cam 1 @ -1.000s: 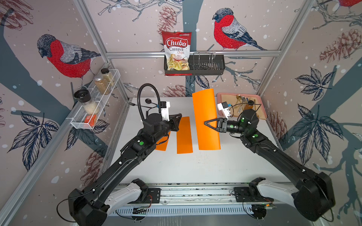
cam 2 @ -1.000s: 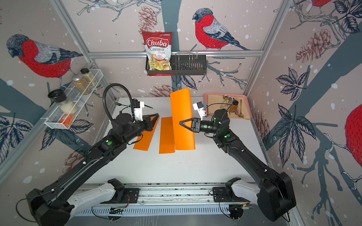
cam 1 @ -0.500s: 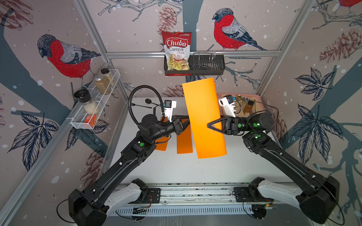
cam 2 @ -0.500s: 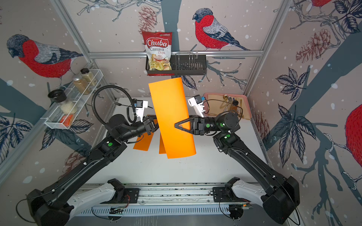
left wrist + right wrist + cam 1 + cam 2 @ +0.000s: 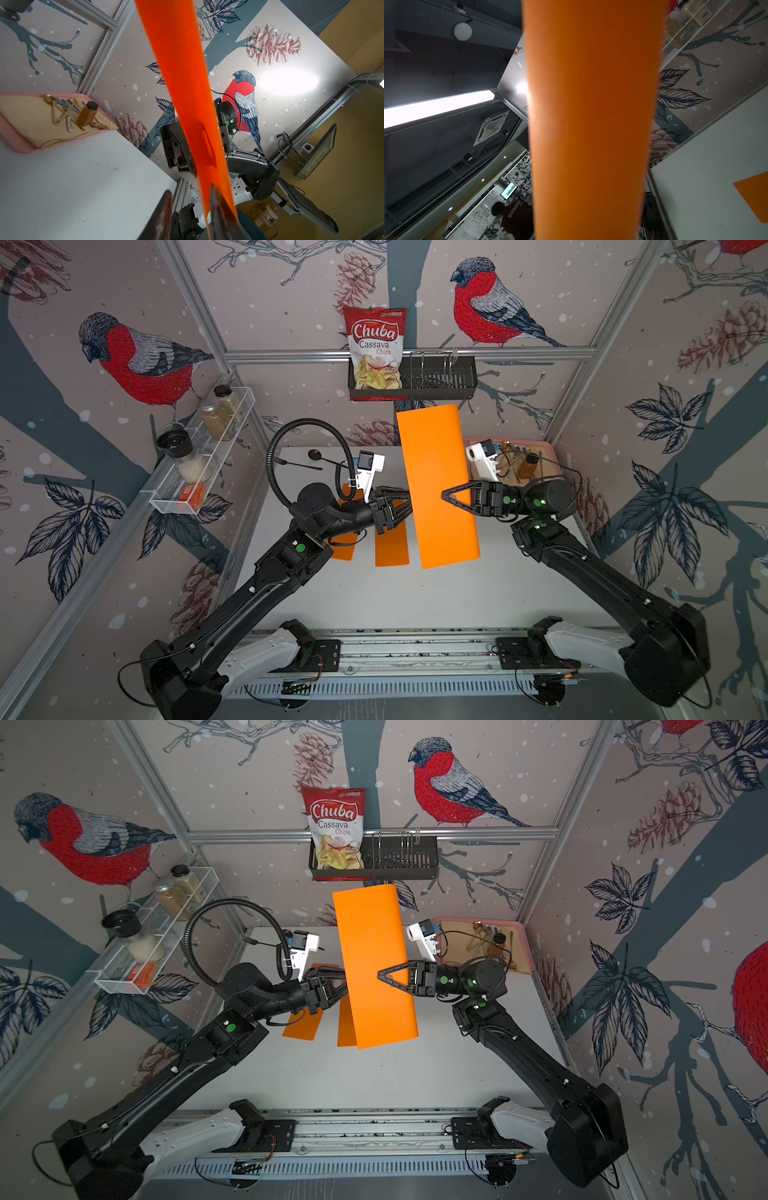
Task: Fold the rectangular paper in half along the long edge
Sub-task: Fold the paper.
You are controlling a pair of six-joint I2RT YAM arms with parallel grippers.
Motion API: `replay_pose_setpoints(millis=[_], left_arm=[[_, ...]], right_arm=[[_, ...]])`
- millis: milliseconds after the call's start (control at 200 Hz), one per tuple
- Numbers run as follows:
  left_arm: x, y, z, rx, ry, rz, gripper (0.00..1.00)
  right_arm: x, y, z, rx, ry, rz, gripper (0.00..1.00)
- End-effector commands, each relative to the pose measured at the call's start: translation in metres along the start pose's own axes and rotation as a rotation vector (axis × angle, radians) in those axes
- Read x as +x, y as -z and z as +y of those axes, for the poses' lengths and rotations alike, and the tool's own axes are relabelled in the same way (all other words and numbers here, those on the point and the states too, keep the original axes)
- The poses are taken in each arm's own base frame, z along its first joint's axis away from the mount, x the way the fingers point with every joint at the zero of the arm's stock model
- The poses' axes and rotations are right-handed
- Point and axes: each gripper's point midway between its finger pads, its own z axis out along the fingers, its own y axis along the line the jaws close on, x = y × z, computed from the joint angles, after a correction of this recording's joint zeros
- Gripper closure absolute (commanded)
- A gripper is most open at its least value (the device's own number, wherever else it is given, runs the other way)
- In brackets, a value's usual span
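Observation:
The orange rectangular paper (image 5: 436,472) (image 5: 374,952) hangs in the air above the white table (image 5: 415,597), its long edges running front to back. My right gripper (image 5: 445,494) (image 5: 380,974) is shut on the paper's right long edge near the middle. In the right wrist view the paper (image 5: 591,104) fills the centre and hides the fingers. My left gripper (image 5: 405,502) (image 5: 343,979) reaches the left long edge. In the left wrist view its jaws (image 5: 190,189) stand apart, with the paper (image 5: 187,93) running edge-on beside one finger (image 5: 218,199).
Two narrow orange strips (image 5: 391,545) (image 5: 344,547) lie on the table under the left arm. A pink tray (image 5: 544,447) with cutlery and a small bottle sits at the back right. A black spoon (image 5: 316,456) lies at the back left. Wall racks hold jars and a chips bag.
The right gripper has lifted the paper higher and turned it to a slight slant. The left gripper has risen to the paper's left edge and its jaws have opened.

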Motion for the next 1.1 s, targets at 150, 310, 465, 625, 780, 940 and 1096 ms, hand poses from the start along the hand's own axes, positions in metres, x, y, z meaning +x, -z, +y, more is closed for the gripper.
replay_pose_setpoints(millis=[150,310,465,625,780,940,1096], left_arm=[[-0.007,-0.004,-0.009,0.022,-0.035,-0.018,0.59],[-0.003,-0.009,-0.010,0.031,-0.025,-0.007,0.53],[0.001,-0.014,-0.009,0.036,-0.018,0.007,0.54],[0.003,-0.017,-0.008,0.038,-0.014,0.014,0.54],[0.004,-0.019,-0.005,0.034,-0.011,0.017,0.54],[0.006,-0.022,-0.006,0.044,-0.009,0.024,0.62],[0.007,-0.024,-0.007,0.049,-0.012,0.027,0.82]], right_arm=[[0.000,0.005,-0.002,-0.008,0.015,-0.007,0.71],[0.002,0.006,-0.007,-0.003,0.008,-0.006,0.71],[0.000,0.005,-0.005,-0.007,0.015,-0.006,0.71],[0.001,0.003,-0.001,-0.019,0.022,-0.002,0.70],[0.002,0.001,0.000,-0.025,0.021,0.001,0.69],[0.003,-0.001,0.000,-0.028,0.021,0.002,0.68],[0.003,-0.001,-0.002,-0.026,0.020,0.003,0.67]])
